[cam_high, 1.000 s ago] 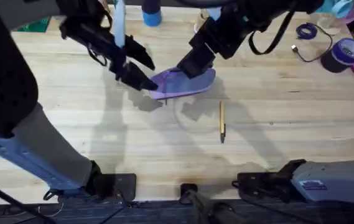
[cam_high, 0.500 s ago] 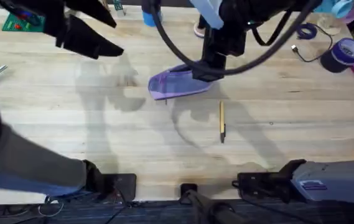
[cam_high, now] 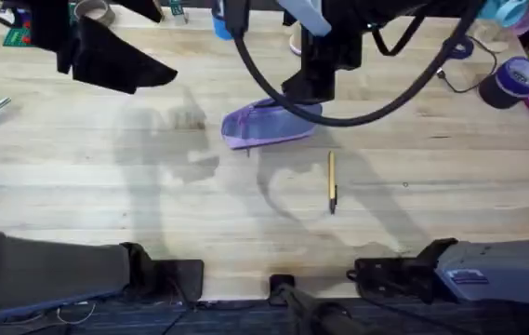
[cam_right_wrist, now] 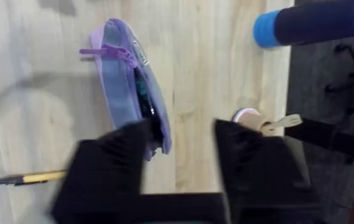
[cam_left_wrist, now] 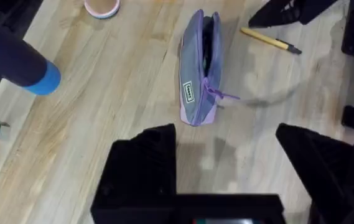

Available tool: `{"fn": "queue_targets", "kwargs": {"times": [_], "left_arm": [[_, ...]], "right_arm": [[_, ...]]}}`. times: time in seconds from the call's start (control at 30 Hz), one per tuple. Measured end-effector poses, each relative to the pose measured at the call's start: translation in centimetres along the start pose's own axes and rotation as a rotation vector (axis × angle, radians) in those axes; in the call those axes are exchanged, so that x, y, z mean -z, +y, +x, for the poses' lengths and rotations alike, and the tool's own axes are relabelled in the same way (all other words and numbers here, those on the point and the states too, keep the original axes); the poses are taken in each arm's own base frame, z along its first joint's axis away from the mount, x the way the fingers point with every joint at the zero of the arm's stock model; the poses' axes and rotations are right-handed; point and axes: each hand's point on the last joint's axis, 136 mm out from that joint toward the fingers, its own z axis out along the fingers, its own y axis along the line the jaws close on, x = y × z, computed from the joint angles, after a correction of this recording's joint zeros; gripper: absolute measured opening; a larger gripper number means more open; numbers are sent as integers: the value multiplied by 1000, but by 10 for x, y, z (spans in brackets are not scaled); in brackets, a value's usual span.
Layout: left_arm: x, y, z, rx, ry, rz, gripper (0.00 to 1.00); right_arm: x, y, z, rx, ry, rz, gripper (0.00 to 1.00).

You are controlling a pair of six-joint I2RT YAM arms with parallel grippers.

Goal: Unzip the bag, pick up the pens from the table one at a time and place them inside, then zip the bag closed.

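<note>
The soft lavender fabric pouch (cam_high: 271, 126) is seen unzipped near the light wooden table's (cam_high: 134, 205) middle. One yellow stick pen (cam_high: 332, 181) remains beside it, unpacked. Both the left gripper (cam_left_wrist: 226, 162) and right gripper (cam_right_wrist: 180, 155) are held wide open, empty.

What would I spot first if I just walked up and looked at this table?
Probably the purple bag in the middle of the wooden table, unzipped and gaping. Next, the thin yellow pen lying alone, nearer the robot's bases than the bag. Then the big black arms: the right claw hangs above the bag's right end, the left claw hangs open off to the left.
</note>
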Motion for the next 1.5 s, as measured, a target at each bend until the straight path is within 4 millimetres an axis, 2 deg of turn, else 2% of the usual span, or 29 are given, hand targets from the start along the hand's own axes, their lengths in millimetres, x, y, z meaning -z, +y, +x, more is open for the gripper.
{"fn": "queue_targets", "kwargs": {"times": [0.03,0.2,0.23,0.4,0.67,0.93,1.23,1.5], "left_arm": [[0,0,0,3,0,0,995],[0,0,0,7,1,0,996],[0,0,0,7,2,0,996],[0,0,1,10,3,-1,995],[0,0,1,10,3,0,995],[0,0,1,10,3,0,995],[0,0,1,10,3,0,996],[0,0,1,11,3,0,995]], "right_arm": [[-1,1,0,6,2,-3,823],[-12,7,5,10,27,-50,122],[-17,9,6,8,33,-64,52],[-36,21,8,0,38,-146,30],[-46,43,17,-17,72,-256,31],[-74,53,26,-28,117,-328,30],[-90,50,30,-32,122,-331,32],[-106,47,45,-66,148,-351,30]]}}
